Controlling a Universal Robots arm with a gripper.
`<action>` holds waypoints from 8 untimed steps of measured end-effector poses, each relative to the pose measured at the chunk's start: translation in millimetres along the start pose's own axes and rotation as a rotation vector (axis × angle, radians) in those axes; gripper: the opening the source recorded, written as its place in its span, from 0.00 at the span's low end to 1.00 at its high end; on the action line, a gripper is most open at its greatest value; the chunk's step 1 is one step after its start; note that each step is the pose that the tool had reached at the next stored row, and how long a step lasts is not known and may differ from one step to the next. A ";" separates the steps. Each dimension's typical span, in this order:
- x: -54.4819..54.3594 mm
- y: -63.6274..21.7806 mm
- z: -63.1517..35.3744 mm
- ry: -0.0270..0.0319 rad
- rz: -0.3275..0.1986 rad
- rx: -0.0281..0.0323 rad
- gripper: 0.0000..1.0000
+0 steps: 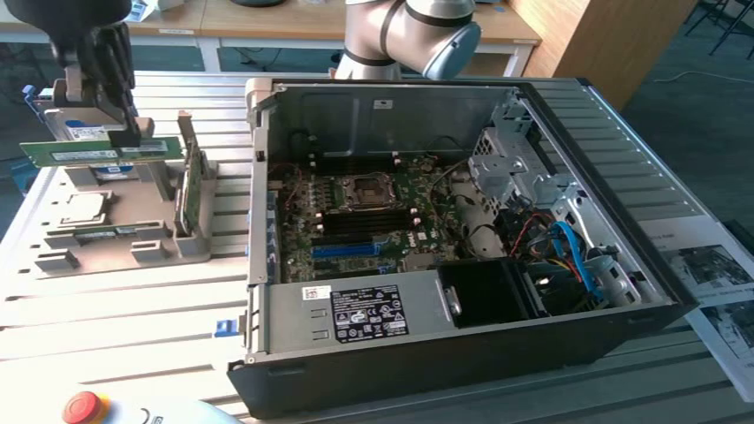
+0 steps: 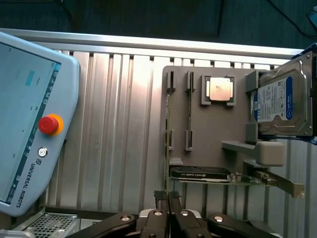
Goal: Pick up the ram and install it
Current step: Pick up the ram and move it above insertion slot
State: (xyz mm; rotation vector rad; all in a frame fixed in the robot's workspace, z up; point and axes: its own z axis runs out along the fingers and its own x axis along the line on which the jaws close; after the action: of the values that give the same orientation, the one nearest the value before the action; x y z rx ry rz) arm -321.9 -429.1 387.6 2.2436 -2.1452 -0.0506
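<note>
Long thin green ram stick point(image 1: 71, 155), white-stickered, clenched in my black gripper point(image 1: 127, 134), long axis level, open black computer case point(image 1: 353, 375) lying to the exterior view's right.

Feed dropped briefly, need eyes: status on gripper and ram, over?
Gripper shut on the ram. Ram held above grey parts tray. Open case apart, toward exterior view's right.

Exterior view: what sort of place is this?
Probably a robotics lab or workshop: a robot arm, an open computer case on a slatted metal table, and desks behind.
</note>
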 end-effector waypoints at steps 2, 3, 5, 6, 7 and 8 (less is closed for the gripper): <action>0.0 0.0 0.0 0.0001 0.000 0.0000 0.12; 0.0 -0.1 -0.1 0.0001 0.000 -0.0001 0.12; 0.0 -0.1 -0.4 0.0000 0.000 -0.0001 0.12; 0.0 -0.1 -1.3 0.0001 0.000 -0.0005 0.12; 0.0 0.0 -2.3 0.0000 0.000 -0.0008 0.12; 0.0 0.0 -3.4 0.0000 0.000 -0.0014 0.12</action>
State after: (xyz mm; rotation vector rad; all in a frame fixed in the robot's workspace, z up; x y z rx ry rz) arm -321.8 -429.0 391.0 2.2429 -2.1444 -0.0522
